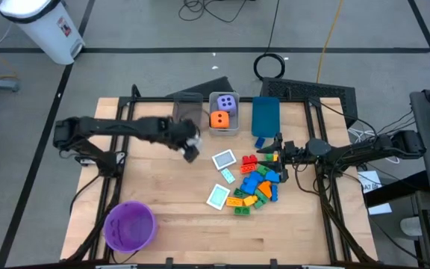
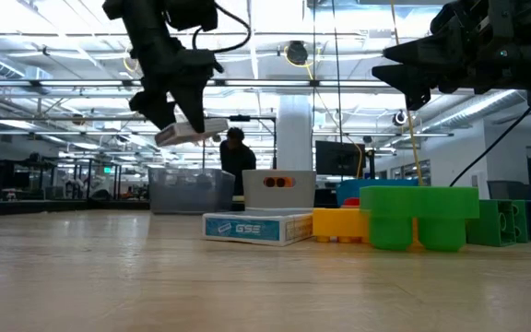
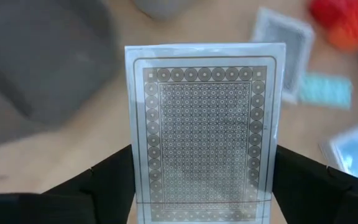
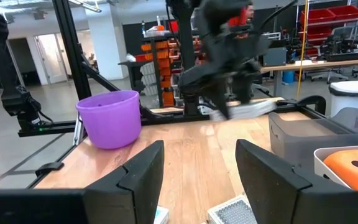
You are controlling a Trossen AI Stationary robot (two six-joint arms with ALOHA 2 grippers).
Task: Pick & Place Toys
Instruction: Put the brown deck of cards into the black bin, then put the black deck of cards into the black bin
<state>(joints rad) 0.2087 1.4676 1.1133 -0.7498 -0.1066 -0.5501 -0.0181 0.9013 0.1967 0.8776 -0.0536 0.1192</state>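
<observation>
A flat, glossy white rectangular card (image 3: 205, 127) with a fine circle-patterned back sits clamped between the left gripper's (image 1: 190, 146) dark fingers, aloft at nine o'clock from the heaped multicoloured plastic bricks (image 1: 258, 184), while the right gripper (image 1: 278, 148) hovers parted over them.

Bright overhead light; blurred wrist backgrounds.

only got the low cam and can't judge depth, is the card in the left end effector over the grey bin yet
Observer: Not quite. From above, the left end effector sits just short of the grey bin, over the table.
Operator: grip ok
Observer: Its wrist camera shows the card straight between both fingers, patterned back showing.
Operator: right arm
Observer: The right end effector hangs open and empty at the edge of the brick pile.
</observation>
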